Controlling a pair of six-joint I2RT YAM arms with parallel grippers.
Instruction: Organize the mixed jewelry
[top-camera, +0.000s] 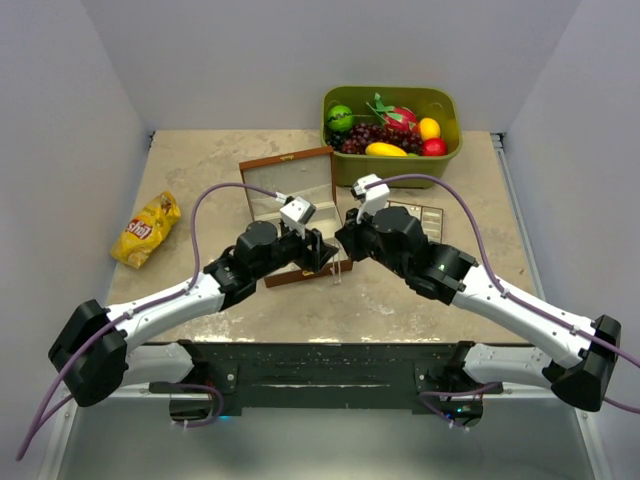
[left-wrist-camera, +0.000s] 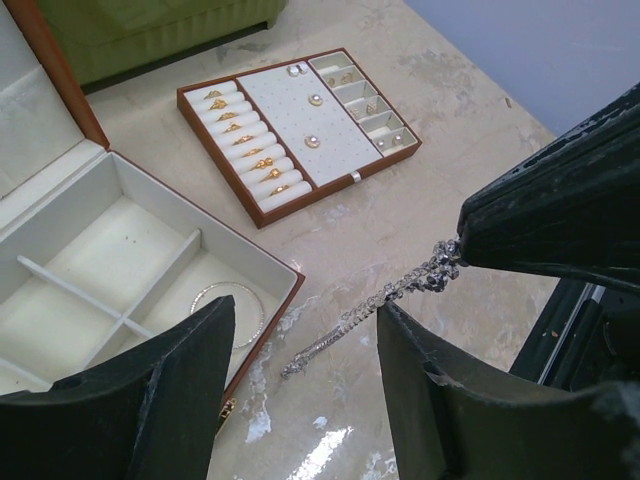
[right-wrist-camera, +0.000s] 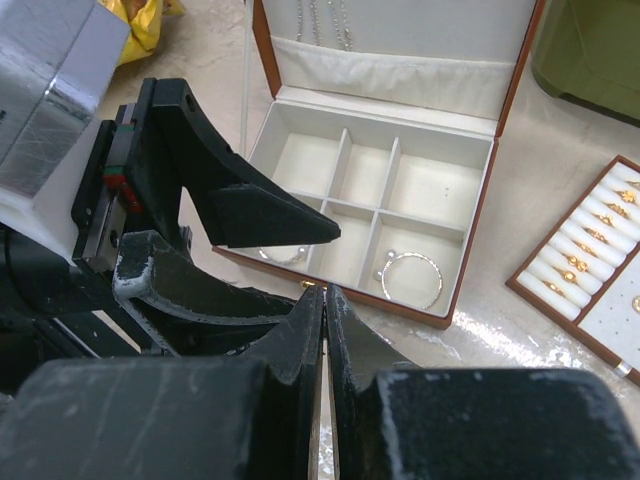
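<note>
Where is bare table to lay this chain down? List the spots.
Free: table between snack bag and wooden box; table right of ring tray. Crowded: box front, where left claw meets right claw holding the chain.

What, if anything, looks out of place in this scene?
A silvery chain dangles from the right gripper, jaws shut on it, outside the wooden box; its loose end hangs low near the table.

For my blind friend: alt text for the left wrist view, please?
A silvery chain hangs from the shut right claw, between the fingers of the open left claw. Behind lie a box holding a bangle and a ring tray.
</note>
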